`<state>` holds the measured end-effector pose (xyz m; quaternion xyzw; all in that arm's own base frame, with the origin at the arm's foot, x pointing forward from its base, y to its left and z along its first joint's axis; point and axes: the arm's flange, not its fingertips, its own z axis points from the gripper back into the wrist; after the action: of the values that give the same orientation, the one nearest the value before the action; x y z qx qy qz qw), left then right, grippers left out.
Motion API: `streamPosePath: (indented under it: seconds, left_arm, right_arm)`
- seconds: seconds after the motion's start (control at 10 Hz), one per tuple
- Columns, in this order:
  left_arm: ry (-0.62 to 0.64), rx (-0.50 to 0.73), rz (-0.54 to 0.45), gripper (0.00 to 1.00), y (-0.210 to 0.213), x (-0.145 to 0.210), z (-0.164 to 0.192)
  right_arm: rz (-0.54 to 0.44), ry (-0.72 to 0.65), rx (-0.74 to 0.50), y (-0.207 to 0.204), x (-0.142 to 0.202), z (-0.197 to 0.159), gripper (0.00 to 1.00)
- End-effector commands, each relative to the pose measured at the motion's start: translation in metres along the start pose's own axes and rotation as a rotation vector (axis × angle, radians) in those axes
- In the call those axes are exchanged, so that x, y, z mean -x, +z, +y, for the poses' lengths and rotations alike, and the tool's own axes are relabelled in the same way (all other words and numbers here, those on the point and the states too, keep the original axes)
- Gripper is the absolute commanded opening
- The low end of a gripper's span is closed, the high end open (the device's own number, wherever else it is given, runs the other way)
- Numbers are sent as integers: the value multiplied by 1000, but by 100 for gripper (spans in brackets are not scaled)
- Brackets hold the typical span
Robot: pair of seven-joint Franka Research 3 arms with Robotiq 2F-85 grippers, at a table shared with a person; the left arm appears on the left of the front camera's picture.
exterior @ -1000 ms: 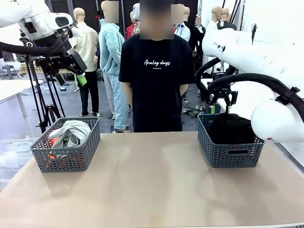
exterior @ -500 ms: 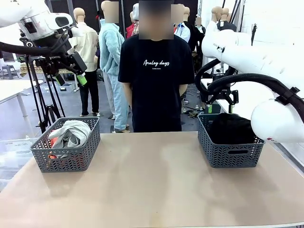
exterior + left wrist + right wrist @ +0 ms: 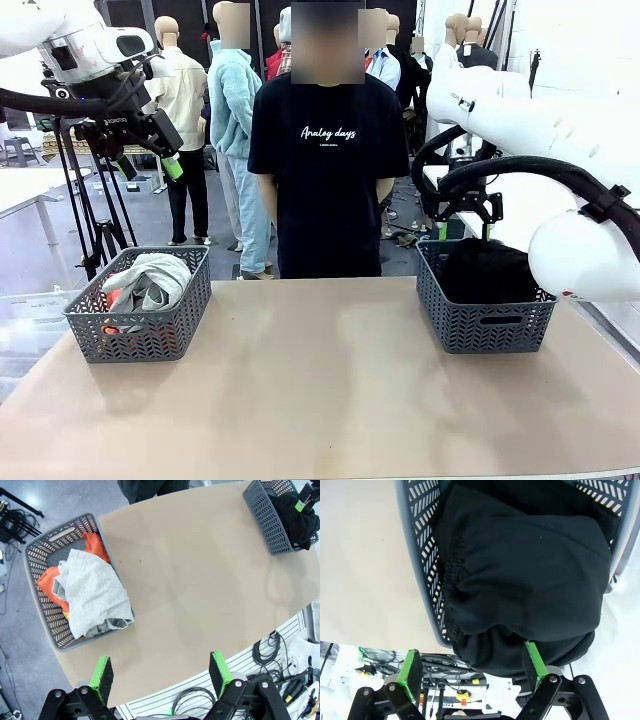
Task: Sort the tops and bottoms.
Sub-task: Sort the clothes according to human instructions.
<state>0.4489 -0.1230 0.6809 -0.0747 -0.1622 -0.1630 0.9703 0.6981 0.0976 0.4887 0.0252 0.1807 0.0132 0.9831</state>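
The bottoms (image 3: 484, 268) lie heaped as plain black cloth in the right basket (image 3: 486, 322), which stands at about three o'clock on the table (image 3: 330, 400); in the right wrist view the dark heap (image 3: 530, 575) swells above the basket's grey lattice wall (image 3: 427, 555) and hangs over its rim toward that camera. The tops (image 3: 148, 282) sit in the left basket (image 3: 140, 330) at about nine o'clock, and the left wrist view shows the pale grey one (image 3: 95, 595) lying over the red-orange one (image 3: 47, 582), with orange showing at the sides.

What has changed is small but telling. A second ago the right gripper (image 3: 466, 208) hung just over the black heap at the basket's far rim; it has since stayed in place, only opening its jaws wider, and stands clear of the cloth. Its jaws are spread with nothing between them, as the two green pads (image 3: 534, 660) in its wrist view show, well apart above the garment. The left gripper (image 3: 148, 165) has not shifted: it hangs high at about ten o'clock, above and beyond the left basket, its fingers likewise parted and empty (image 3: 160, 672).

Judging from this, the last black garment has just been let go into its basket. Each basket holds one kind only, no garment lies loose on the table, and the person (image 3: 328, 150) stands at twelve o'clock behind the table, between the baskets. The sorting looks finished, or very nearly so.
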Motion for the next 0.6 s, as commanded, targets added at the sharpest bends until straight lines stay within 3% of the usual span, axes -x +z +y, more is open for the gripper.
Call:
streamPosePath:
  seconds: [0.0,0.5]
  left_arm:
    - [-9,2,-1,100,1,3,1]
    - [-9,2,-1,100,1,3,1]
  right_arm:
    - [-15,6,15,2,0,2,100]
    - [-15,6,15,2,0,2,100]
